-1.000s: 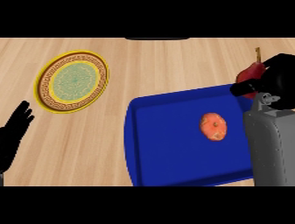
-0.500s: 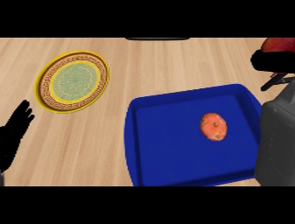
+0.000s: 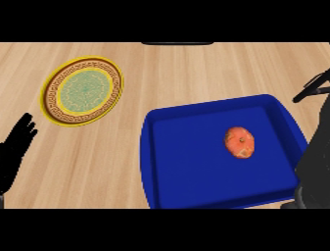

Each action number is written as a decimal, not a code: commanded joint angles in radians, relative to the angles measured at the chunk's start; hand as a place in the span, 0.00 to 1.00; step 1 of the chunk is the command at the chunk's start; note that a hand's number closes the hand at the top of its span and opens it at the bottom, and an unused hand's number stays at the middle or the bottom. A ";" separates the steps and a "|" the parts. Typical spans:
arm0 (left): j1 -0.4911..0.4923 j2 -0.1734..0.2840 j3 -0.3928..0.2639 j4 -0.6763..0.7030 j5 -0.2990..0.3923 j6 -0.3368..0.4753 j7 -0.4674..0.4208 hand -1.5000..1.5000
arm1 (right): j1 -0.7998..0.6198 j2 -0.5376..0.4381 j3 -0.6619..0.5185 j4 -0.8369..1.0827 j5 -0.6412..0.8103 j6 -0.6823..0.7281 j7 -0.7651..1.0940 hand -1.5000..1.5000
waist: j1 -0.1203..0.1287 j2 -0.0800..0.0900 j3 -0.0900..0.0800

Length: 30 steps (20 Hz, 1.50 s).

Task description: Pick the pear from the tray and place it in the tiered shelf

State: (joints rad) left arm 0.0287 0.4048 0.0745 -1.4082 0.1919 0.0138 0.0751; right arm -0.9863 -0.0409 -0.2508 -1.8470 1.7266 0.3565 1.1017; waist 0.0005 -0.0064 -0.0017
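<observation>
The blue tray lies on the wooden counter at the right, and a round orange fruit rests in its right half. No pear shows in this view. My right forearm rises along the right edge and covers the tray's right rim. Only a dark part of my right hand shows beyond the tray's far right corner; the rest is cut off by the view's edge. My left hand rests open at the lower left, fingers up, well away from the tray.
A round plate with a yellow rim and green centre lies at the upper left. A thin strip of something dark shows at the top edge, middle. Bare wood runs between the plate and the tray.
My right hand, which held a red pear-like fruit above the tray's far right corner, has moved up and right, mostly out of view, and the fruit no longer shows. The left hand has stayed put.
</observation>
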 commanded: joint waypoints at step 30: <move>-0.018 -0.067 0.005 0.011 -0.063 -0.010 -0.014 0.50 | -0.027 -0.401 -0.456 0.252 -0.001 0.146 -0.203 1.00 | 0.001 0.006 0.002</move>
State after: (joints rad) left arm 0.0143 0.3595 0.0932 -1.3864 0.1484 -0.0081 0.0561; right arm -1.0527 -0.4104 -0.6522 -1.6067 1.7865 0.5538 0.8882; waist 0.0013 -0.0004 0.0001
